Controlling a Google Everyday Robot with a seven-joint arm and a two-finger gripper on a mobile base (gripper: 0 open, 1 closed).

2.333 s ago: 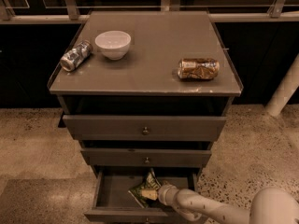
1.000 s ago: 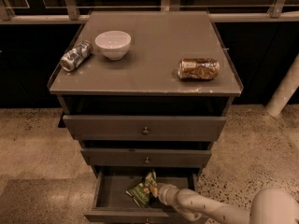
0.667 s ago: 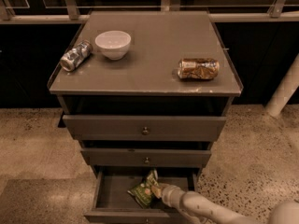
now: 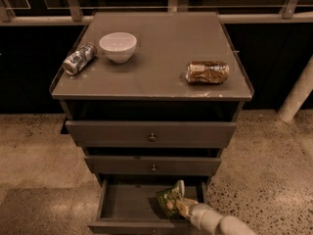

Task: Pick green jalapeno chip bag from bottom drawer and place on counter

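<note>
Well above the gripper (image 4: 179, 207) — itself low at the view's bottom edge — a white bowl (image 4: 118, 46) sits up-left, with a silver can (image 4: 79, 58) lying just left of it. A crushed brown-gold can (image 4: 207, 72) lies up-right, and a white pole (image 4: 297, 93) stands farther right.

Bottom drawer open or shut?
Open: bottom drawer pulled out, its floor showing; green jalapeno chip bag inside, gripper at the bag.

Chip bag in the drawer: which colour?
Green with a pale edge, in the camera view; the gripper is at the chip bag in the bottom drawer.
</note>
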